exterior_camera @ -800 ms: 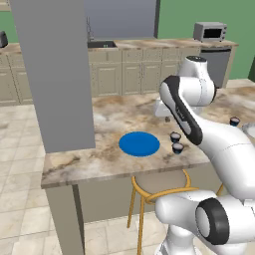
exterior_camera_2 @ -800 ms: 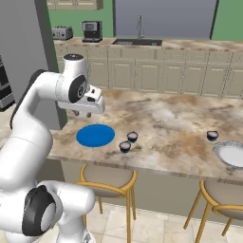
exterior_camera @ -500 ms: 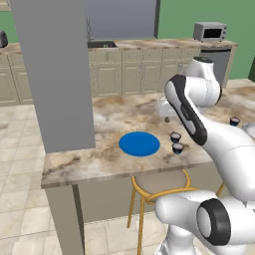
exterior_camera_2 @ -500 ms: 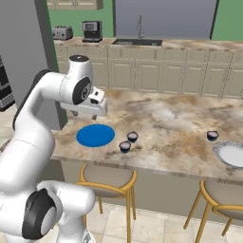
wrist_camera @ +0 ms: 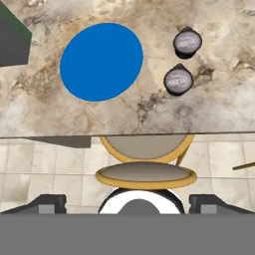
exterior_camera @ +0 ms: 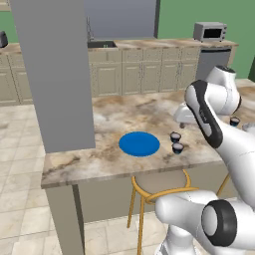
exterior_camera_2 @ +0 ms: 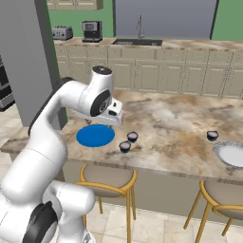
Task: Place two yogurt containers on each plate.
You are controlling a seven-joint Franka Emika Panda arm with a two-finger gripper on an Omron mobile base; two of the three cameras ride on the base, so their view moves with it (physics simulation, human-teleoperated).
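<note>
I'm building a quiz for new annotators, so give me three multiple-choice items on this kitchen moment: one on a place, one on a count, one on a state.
1. Where do the two nearest yogurt containers stand?
A. on the blue plate
B. on the counter beside the blue plate
C. on a stool

2. How many yogurt containers stand near the grey-white plate?
A. one
B. two
C. three

3. What does the blue plate hold?
A. two containers
B. one container
C. nothing

Answers:
1 B: both yogurt containers stand on the marble counter, apart from the blue plate.
2 A: in the right base view, a single container stands just beside the grey-white plate.
3 C: its blue surface is bare in the hand view.
</note>
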